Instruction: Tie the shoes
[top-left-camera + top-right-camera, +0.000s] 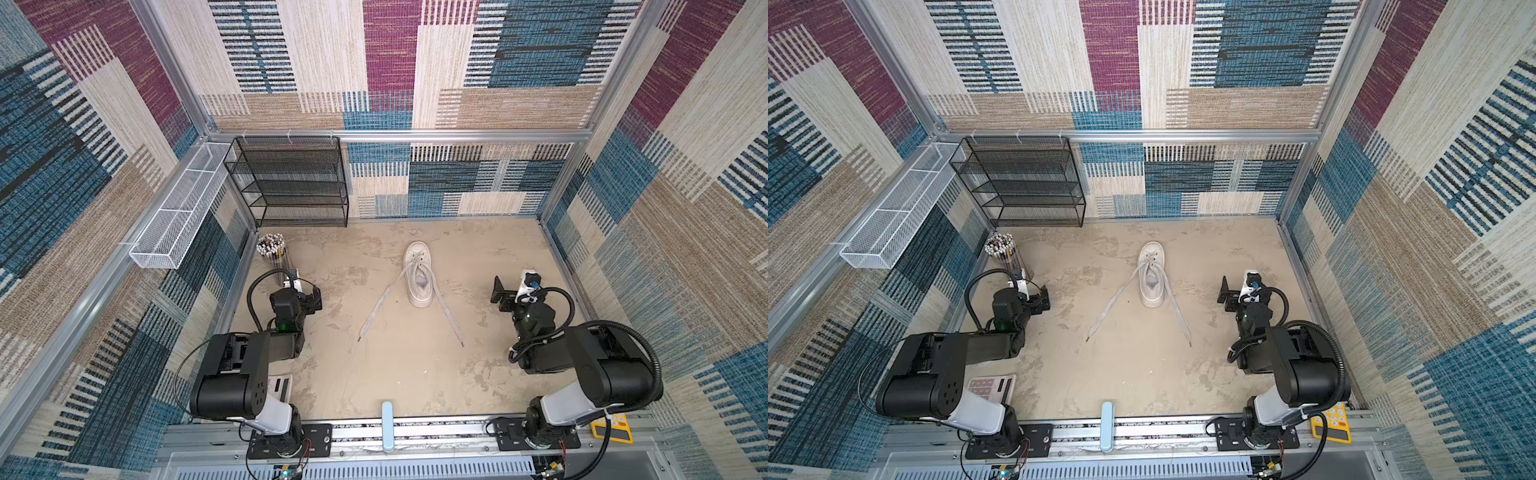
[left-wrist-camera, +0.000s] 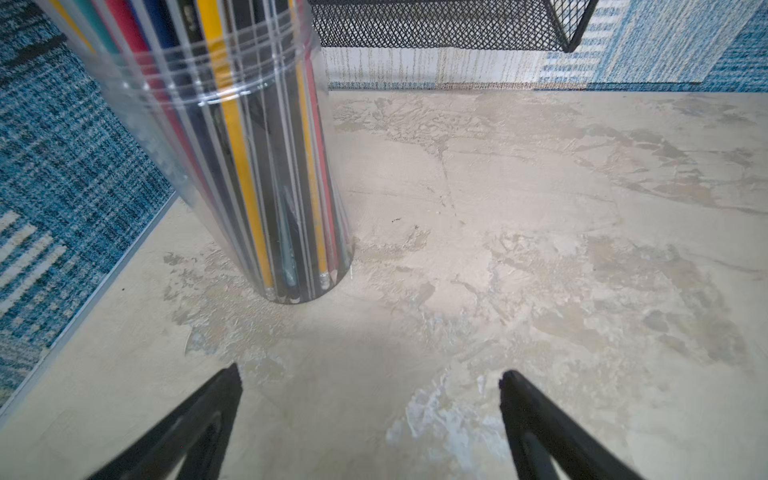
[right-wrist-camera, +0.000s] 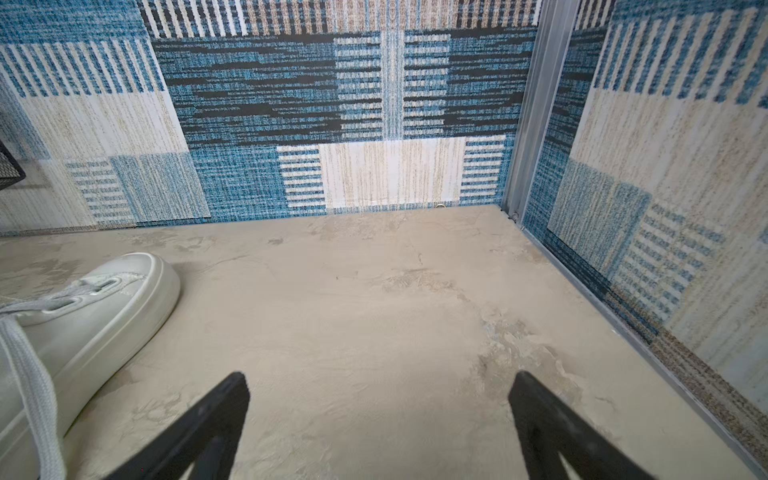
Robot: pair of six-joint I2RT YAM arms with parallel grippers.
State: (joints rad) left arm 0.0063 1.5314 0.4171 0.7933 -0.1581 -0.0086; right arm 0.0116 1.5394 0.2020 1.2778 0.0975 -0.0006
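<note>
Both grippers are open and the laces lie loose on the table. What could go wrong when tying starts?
1. The laces lie flat on the table, so a grasp may miss them or scrape the surface.
2. Nothing holds the white sneaker, so pulling one lace may drag or tip it.
3. The left gripper is near the clear tube of pencils; a swing could knock it over.

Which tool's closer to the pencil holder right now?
Left. The left tool is open just short of the pencil holder, not touching it. The right tool is open on the other side of the shoe, across the table.
</note>
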